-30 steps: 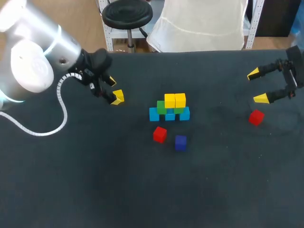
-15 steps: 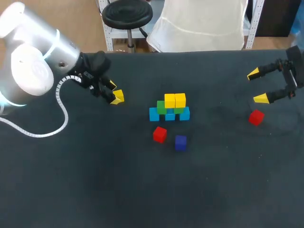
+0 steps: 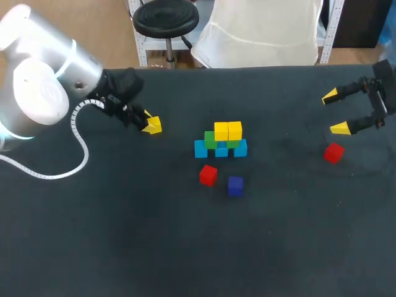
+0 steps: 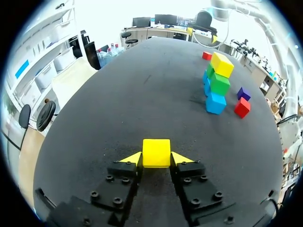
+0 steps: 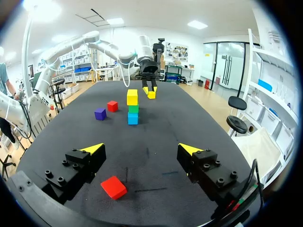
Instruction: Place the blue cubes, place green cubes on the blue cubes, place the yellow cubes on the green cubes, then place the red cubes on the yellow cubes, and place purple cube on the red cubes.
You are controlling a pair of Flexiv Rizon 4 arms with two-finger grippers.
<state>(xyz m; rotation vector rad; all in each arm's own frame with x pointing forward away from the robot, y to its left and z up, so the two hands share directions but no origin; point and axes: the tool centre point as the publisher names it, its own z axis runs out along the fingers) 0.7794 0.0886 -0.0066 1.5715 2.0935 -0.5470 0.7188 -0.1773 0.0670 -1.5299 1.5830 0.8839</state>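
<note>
Dark tabletop (image 3: 124, 235) runs under both arms. The left claw (image 4: 156, 158) is pinching a yellow cube (image 4: 156, 152) from both sides, well apart from the stack (image 3: 221, 141) and to its left in the head view. Since a second ago that claw has closed in from wide open, one tip on each side of the cube; the cube has barely shifted. The right claw (image 5: 141, 149) has not moved and stands spread, with a red cube (image 5: 113, 187) lying on the tabletop just beneath it. Nothing stands between the left claw and the stack. In front of the stack lie a second red cube (image 3: 208, 175) and a purple cube (image 3: 235, 185), near each other. Only the head view shows three blue cubes (image 3: 221, 150) side by side, carrying two green cubes (image 3: 211, 140) and a yellow pair (image 3: 228, 130); both wrist views see one end-on column.
</note>
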